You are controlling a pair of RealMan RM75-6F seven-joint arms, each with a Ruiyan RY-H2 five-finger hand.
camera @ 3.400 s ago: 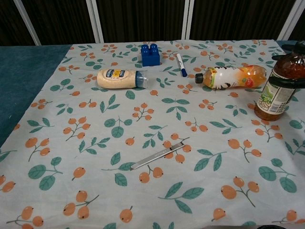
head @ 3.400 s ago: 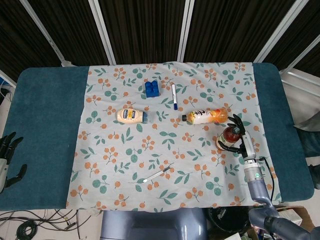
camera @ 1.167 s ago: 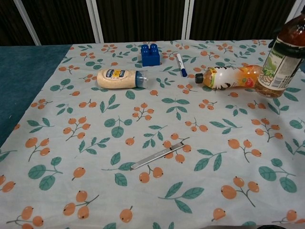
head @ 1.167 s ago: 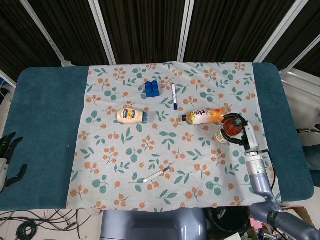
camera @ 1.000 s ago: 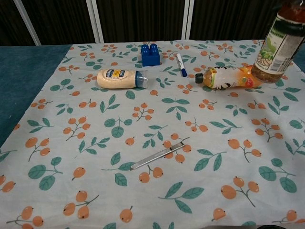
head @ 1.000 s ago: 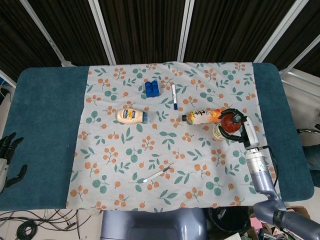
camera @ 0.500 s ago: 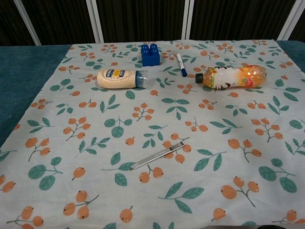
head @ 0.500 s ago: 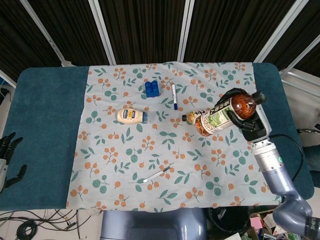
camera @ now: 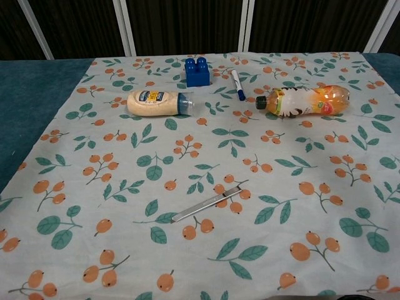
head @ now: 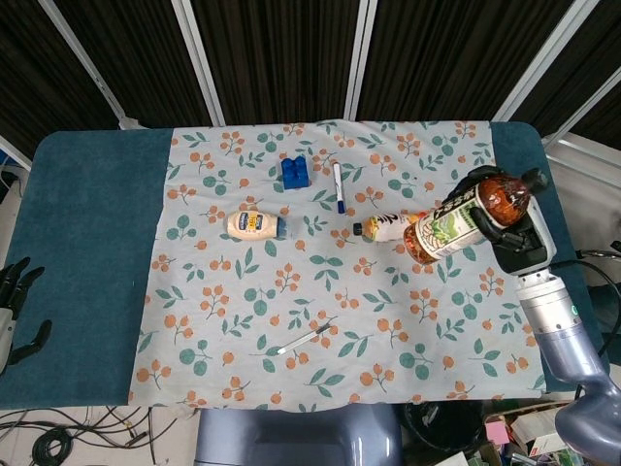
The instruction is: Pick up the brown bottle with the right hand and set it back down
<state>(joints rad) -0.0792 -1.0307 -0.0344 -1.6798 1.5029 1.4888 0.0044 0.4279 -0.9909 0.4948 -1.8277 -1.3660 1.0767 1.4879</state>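
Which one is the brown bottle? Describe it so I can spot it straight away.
Look to the right edge of the floral cloth, where the right hand is raised. The brown bottle is the one it holds tilted in the air, with a green and white label. The orange bottle below it and the mayonnaise bottle lie on the cloth.

- A table (head: 87,243) topped in teal fabric, with a floral cloth (head: 330,291) of orange berries and green leaves across its middle.
- Dark slatted panels (head: 281,58) behind, split by white bars (head: 361,53).
- Cables (head: 58,437) on the pale floor at lower left.
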